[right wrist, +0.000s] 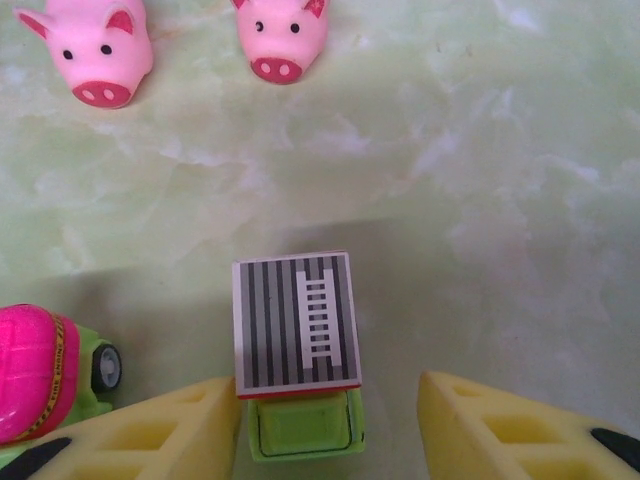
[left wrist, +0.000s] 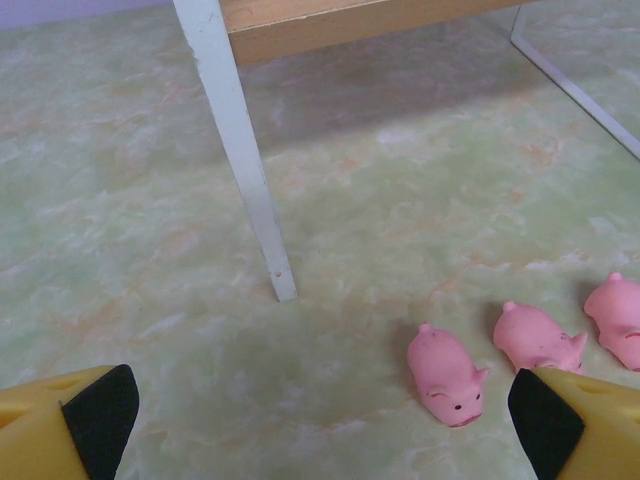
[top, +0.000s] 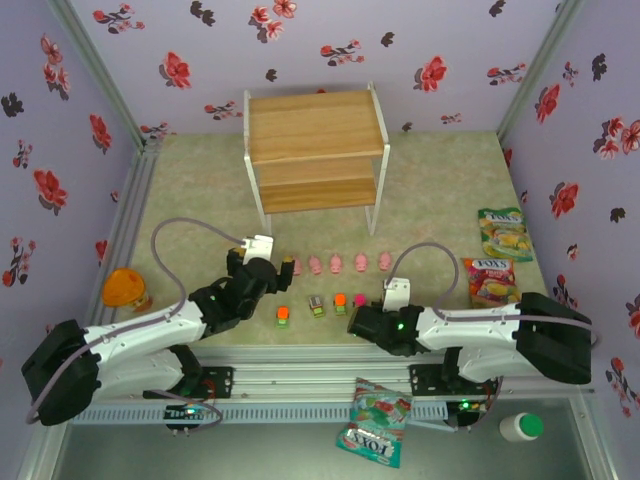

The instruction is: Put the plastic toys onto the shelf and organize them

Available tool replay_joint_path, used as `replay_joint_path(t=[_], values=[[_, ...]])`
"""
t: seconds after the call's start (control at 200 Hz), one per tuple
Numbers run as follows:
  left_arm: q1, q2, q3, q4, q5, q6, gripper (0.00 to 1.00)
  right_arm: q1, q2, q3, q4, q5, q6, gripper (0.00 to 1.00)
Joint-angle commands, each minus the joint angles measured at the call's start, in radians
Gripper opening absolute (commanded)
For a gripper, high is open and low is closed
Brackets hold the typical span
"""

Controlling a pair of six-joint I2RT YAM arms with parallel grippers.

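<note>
The shelf [top: 315, 125] is a two-tier wooden rack on white legs at the back of the table; one leg [left wrist: 245, 170] rises ahead in the left wrist view. In front of it lies a row of pink pigs [top: 336, 263], and nearer still a row of small green trucks [top: 316, 306]. My left gripper [top: 278, 270] is open at the left end of the pig row, with the end pig [left wrist: 447, 375] just inside its right finger. My right gripper [right wrist: 325, 400] straddles a green truck with a grey ladder top [right wrist: 297, 320]. Its left finger touches the truck; its right finger stands apart.
A pink-topped truck [right wrist: 35, 370] sits close to the left of my right gripper. Two pigs [right wrist: 95, 45] face it ahead. Snack bags [top: 505, 232] lie at the right and one [top: 375, 420] on the near rail. An orange object [top: 125, 290] sits at the left, a green-capped bottle [top: 522, 428] near right.
</note>
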Motion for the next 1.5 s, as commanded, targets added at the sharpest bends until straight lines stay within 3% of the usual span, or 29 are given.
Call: replay_joint_path(t=[0.0,1.07,1.495], values=[[-0.004,0.010,0.033,-0.003,-0.006,-0.006,1.00,-0.017,0.013,-0.012,0.010,-0.025,-0.032,0.50],[-0.003,0.069,0.070,-0.029,0.014,-0.006,1.00,-0.063,0.090,0.003,0.073,-0.092,-0.080,0.40],[-0.003,0.075,0.073,-0.029,0.018,-0.003,1.00,-0.064,0.079,0.012,0.045,-0.080,-0.083,0.30]])
